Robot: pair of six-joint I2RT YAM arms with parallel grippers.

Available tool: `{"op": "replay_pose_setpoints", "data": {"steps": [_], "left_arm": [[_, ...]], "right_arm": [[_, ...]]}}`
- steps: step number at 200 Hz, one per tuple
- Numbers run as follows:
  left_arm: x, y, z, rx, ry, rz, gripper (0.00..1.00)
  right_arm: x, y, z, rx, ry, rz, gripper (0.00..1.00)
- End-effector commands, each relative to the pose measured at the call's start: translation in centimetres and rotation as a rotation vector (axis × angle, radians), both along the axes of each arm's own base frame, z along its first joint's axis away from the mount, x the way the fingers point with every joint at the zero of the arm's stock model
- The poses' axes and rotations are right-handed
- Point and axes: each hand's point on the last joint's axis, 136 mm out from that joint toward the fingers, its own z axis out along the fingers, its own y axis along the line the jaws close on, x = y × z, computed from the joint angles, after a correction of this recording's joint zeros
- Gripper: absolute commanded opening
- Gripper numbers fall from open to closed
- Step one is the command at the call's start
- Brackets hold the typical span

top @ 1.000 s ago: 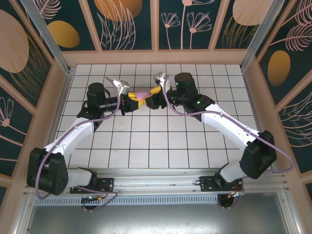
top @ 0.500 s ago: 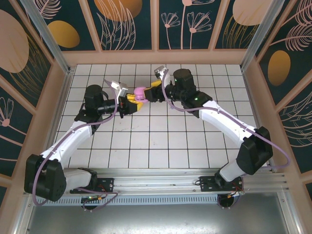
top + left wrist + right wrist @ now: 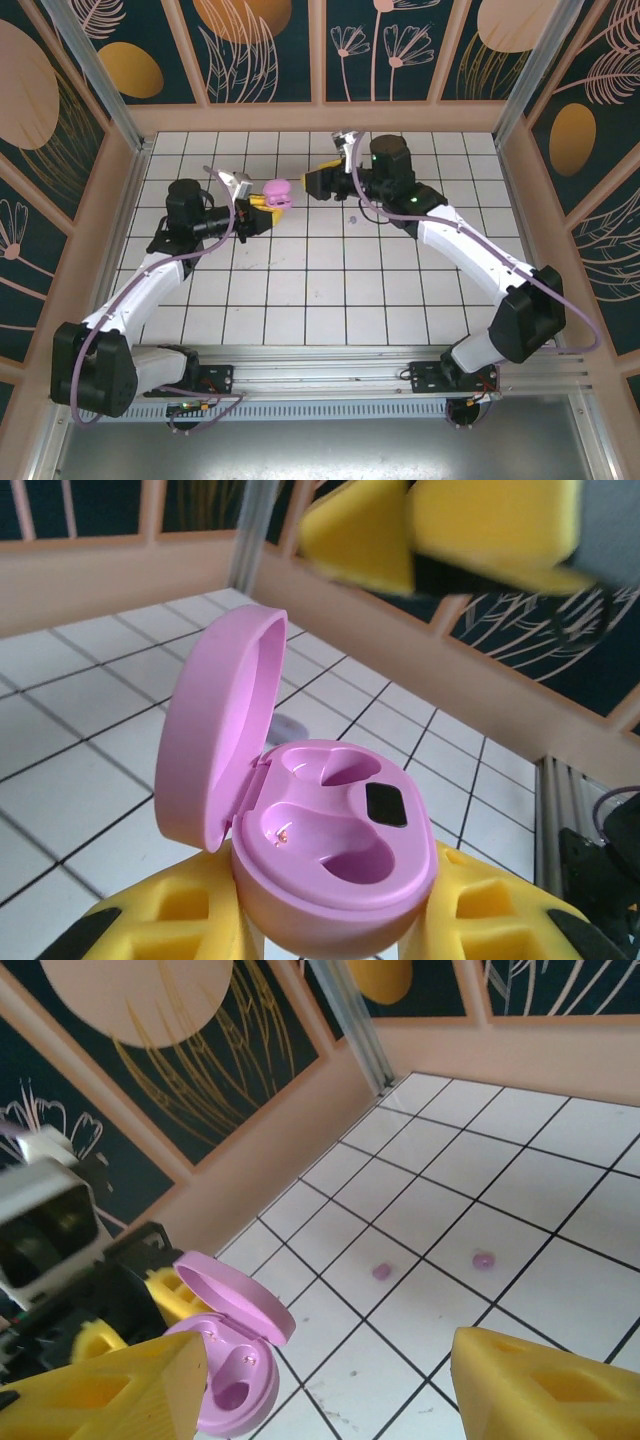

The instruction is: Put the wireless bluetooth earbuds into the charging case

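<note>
The lilac charging case [image 3: 335,845] is held upright between my left gripper's [image 3: 335,925] yellow fingers [image 3: 165,930]. Its lid [image 3: 215,740] stands open and both moulded wells are empty. From above, the case [image 3: 276,189] sits at the tip of the left gripper [image 3: 264,204], left of centre on the tiled floor. My right gripper [image 3: 318,181] hovers just to its right, open and holding nothing, apart from the case. In the right wrist view two wireless bluetooth earbuds [image 3: 381,1272] [image 3: 484,1259] lie on the tiles beyond the case [image 3: 228,1360], ahead of the open right gripper [image 3: 335,1400].
The white tiled floor [image 3: 330,290] is fenced by a wooden rim [image 3: 320,118] with patterned panels behind it. The right gripper's yellow fingers [image 3: 440,530] hang blurred above the case in the left wrist view. Both arms reach over the floor's far half.
The two grippers met at the case a second ago. The right gripper has since drawn back to the right, and the case's lid now stands open. The left arm shifted slightly left.
</note>
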Motion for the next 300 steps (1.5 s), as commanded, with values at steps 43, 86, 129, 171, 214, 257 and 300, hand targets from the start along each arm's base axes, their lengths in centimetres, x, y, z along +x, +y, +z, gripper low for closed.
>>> {"op": "replay_pose_setpoints", "data": {"steps": [43,86,129,171,214,257,300], "left_arm": [[1.0,3.7,-1.7,0.052,0.039,0.238,0.13],[1.0,5.7,-0.8,0.116,-0.002,0.369,0.12],[0.4,7.6,0.6,0.146,-0.039,0.482,0.11],[-1.0,8.5,1.3,0.126,-0.055,0.531,0.1],[-2.2,8.7,1.2,0.112,-0.052,0.534,0.1],[-3.0,9.0,2.2,0.095,-0.074,0.545,0.1],[-3.5,9.0,2.4,0.089,-0.079,0.538,0.1]], "right_arm": [[4.9,-0.8,-2.9,0.086,0.301,-0.192,0.6],[9.0,3.2,-11.6,0.068,0.606,-0.196,0.53],[10.9,9.5,-17.6,-0.045,0.708,-0.214,0.47],[11.7,15.2,-21.5,-0.055,0.737,-0.2,0.35],[11.3,19.4,-23.2,-0.054,0.695,-0.178,0.22],[10.7,21.3,-24.8,-0.069,0.647,-0.207,0.18],[9.9,22.5,-25.9,-0.116,0.559,-0.249,0.29]]}}
